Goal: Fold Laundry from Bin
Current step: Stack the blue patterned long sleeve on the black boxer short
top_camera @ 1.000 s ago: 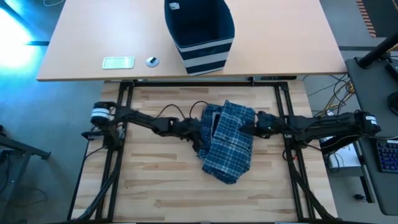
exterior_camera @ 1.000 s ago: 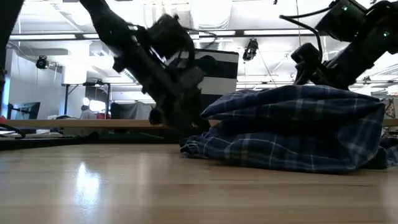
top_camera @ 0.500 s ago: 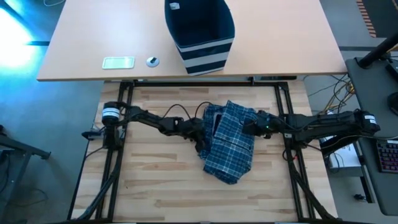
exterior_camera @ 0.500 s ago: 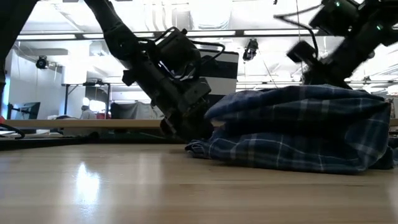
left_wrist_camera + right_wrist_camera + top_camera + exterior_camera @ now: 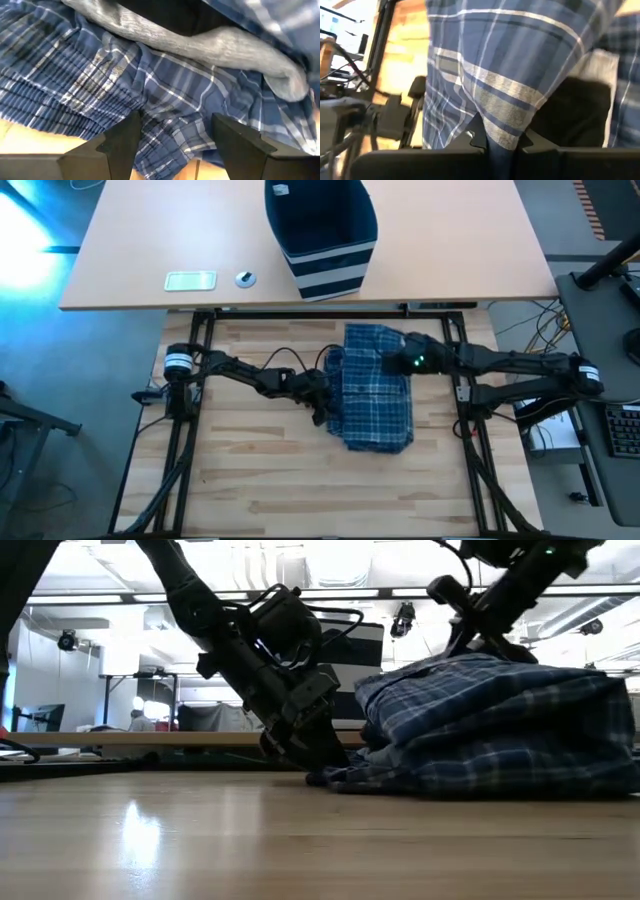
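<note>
Pinching a fold of the plaid garment [image 5: 375,385], your right gripper [image 5: 502,142] has its jaws closed — your left gripper [image 5: 172,135] sits jaws apart at the cloth's edge.

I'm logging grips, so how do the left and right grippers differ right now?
The right gripper is shut on a fold of the plaid garment at its far edge; the left gripper is open, holding nothing, low at the garment's near-left edge. The right sits atop the pile, the left beside it. Both are dark and two-fingered.
</note>
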### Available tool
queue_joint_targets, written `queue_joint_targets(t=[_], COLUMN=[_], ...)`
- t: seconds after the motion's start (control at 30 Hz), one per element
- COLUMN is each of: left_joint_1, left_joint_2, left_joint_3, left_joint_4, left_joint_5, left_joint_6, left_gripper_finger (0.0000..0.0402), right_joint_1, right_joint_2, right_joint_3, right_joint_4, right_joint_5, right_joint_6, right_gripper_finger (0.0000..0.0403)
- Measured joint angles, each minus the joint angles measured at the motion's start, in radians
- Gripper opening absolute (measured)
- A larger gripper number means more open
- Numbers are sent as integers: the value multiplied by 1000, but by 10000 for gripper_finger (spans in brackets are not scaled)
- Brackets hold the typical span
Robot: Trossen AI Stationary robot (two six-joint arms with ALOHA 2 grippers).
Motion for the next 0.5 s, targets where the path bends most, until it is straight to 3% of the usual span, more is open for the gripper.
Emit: queue_joint_targets(t=[0.27, 0.5], left_joint_1=[-9, -18], left_joint_2=[27, 21], left_joint_3=[0, 0], left_joint_4=[18, 17], left_joint_5=[6, 6], left_joint_6=[12, -4], left_gripper_finger=[231, 231], right_joint_1=[-114, -128], right_joint_2=[139, 273], right_joint_3=[16, 12], right_joint_4=[-15, -7], right_joint_5=[1, -5], right_joint_6=[-102, -117], right_gripper_finger=[14, 13])
